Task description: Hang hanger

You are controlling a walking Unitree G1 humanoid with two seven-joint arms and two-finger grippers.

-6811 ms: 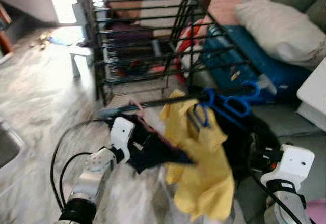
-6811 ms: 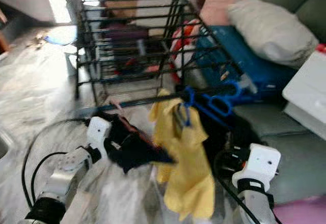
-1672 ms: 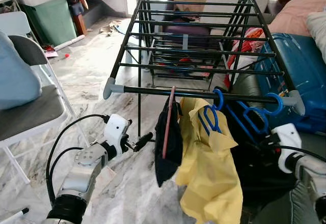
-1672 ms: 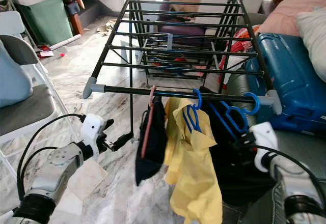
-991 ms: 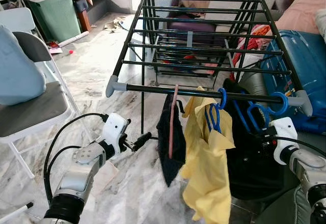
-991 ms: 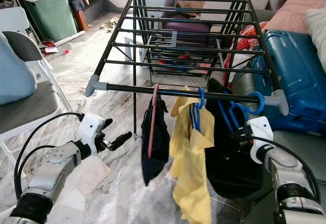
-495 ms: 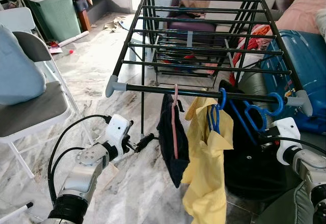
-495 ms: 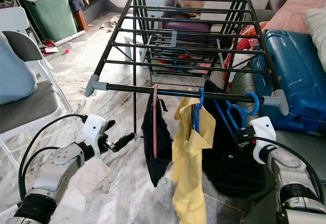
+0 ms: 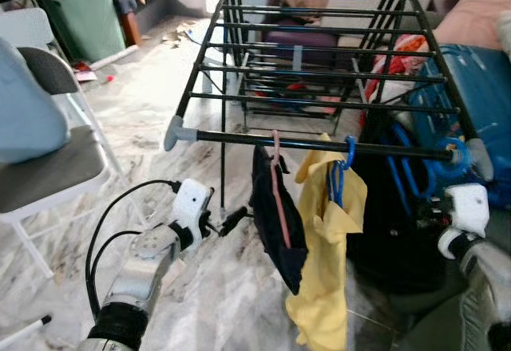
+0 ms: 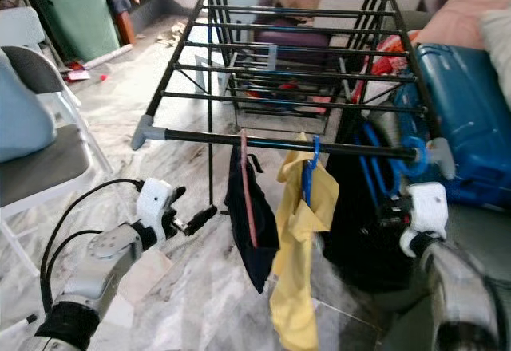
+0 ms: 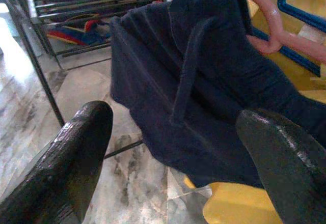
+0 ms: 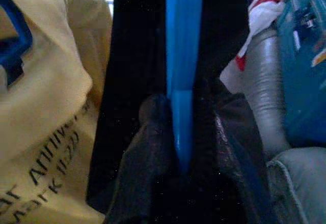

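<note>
A black drying rack [image 9: 239,137] stands before me. On its front rail hang a navy garment [image 9: 291,231] on a pink hanger [image 9: 277,191], a yellow garment [image 9: 331,271] on a blue hanger [image 9: 343,167], and a black garment [image 9: 383,223] on another blue hanger [image 12: 182,56]. My left gripper [image 9: 231,221] is open, just left of the navy garment and apart from it; nothing sits between its fingers [image 11: 76,152]. My right gripper [image 12: 181,147] is shut on the blue hanger bar of the black garment, its fingers half buried in the cloth.
A folding chair [image 9: 48,167] with a blue cushion stands at the left. A blue suitcase [image 9: 479,88] and bedding crowd the right side. A green bin [image 9: 88,24] sits far left. Clothes lie under the rack; marble floor [image 9: 144,120] spreads left of it.
The left gripper has edged right, closer to the navy garment. The hanging garments have swung slightly. The right end of the rail is now blurred by motion.
</note>
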